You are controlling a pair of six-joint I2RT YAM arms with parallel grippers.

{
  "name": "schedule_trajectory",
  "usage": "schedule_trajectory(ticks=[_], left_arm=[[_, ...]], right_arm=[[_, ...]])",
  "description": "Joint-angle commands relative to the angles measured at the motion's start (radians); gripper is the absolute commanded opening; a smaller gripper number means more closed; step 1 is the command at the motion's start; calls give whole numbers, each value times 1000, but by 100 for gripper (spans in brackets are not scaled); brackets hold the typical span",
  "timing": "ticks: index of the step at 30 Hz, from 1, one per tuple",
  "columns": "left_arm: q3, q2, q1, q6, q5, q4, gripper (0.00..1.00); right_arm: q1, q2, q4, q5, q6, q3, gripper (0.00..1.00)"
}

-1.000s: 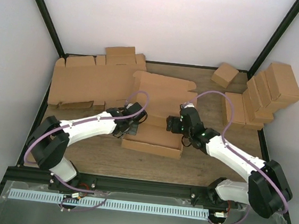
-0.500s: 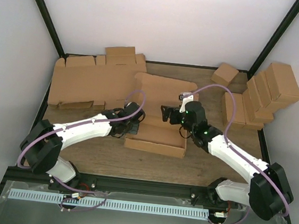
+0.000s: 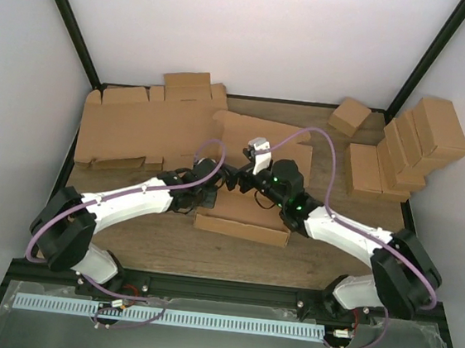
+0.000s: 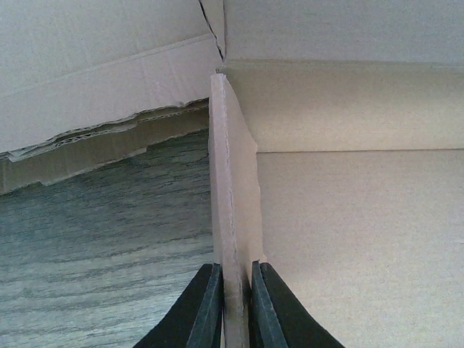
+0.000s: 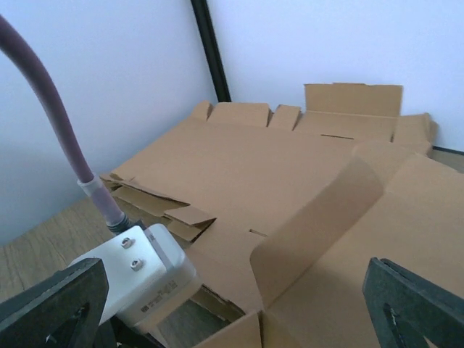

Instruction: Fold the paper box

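Note:
The paper box (image 3: 244,218) is a shallow brown cardboard tray in the middle of the table, its lid (image 3: 257,133) leaning back behind it. My left gripper (image 3: 208,192) is shut on the box's upright left side wall. In the left wrist view that wall (image 4: 233,196) stands edge-on between the two black fingers of the gripper (image 4: 233,308), with the box floor (image 4: 355,246) to its right. My right gripper (image 3: 235,179) hovers over the box's left part, wide open and holding nothing. In its own view the right gripper (image 5: 232,312) frames a rounded side flap (image 5: 319,225).
A pile of flat cardboard blanks (image 3: 138,127) lies at the back left, touching the box lid. Stacked ready-made boxes (image 3: 410,147) fill the back right, with one loose box (image 3: 349,116) near them. The left wrist's white camera block (image 5: 141,279) sits close under the right gripper.
The right arm swung left across the box until its gripper came close to the left gripper, and its jaws opened wider. The left gripper kept its hold on the side wall.

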State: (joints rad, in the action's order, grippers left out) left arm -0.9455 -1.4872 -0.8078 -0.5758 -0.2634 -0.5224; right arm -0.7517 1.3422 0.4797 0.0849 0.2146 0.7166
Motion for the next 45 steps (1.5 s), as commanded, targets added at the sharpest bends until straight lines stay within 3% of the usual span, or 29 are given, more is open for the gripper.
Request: schedule_trajectory(ticks=[1, 7, 11, 17, 20, 27, 33, 40, 45], left_arm=[[-6, 24, -5, -22, -12, -3, 14], [9, 45, -4, -44, -23, -22, 14], [18, 65, -4, -49, -3, -5, 14], [34, 66, -4, -49, 22, 21, 16], [73, 75, -4, -46, 29, 53, 22], [87, 78, -4, -25, 55, 86, 45], [64, 100, 26, -21, 94, 82, 58], [-2, 130, 171, 48, 237, 68, 74], [-42, 105, 273, 89, 354, 66, 74]], right_arm=[[-11, 77, 126, 92, -67, 85, 100], [-12, 189, 44, 85, -69, 193, 100], [-12, 104, 106, 81, -81, 125, 100], [-11, 15, -65, -16, -77, 124, 100], [3, -36, -146, -93, -40, 86, 100], [30, -107, -299, -85, 48, -11, 100], [29, -158, -265, -96, 90, -96, 100], [34, -156, -369, -143, 111, -72, 100], [34, -139, -444, -27, 127, -72, 99]])
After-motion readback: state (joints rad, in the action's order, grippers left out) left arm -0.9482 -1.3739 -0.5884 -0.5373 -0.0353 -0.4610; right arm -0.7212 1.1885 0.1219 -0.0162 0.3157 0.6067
